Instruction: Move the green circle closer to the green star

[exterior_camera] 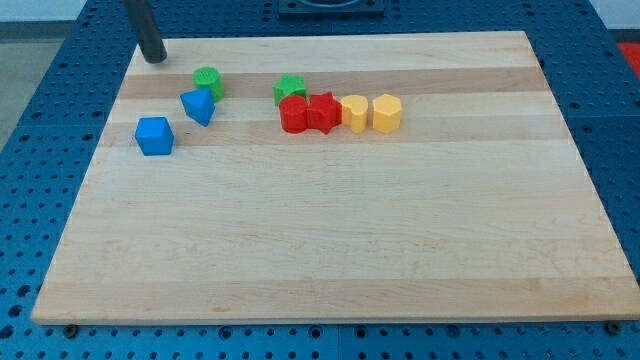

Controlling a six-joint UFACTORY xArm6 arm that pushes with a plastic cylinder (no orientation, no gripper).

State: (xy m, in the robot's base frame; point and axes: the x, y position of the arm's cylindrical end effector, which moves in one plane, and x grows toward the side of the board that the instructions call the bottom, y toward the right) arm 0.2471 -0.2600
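Note:
The green circle (208,81) sits on the wooden board near the view's top left. The green star (290,88) lies to its right, a short gap apart, touching the red blocks below it. My tip (153,57) stands at the board's top left corner, up and to the left of the green circle, not touching any block.
A blue triangular block (199,105) sits just below the green circle; a blue cube (154,136) lies further lower left. A row of a red block (294,115), a red star (323,111) and two yellow blocks (354,113) (387,113) runs right of the green star. The board's top edge (330,36) is close.

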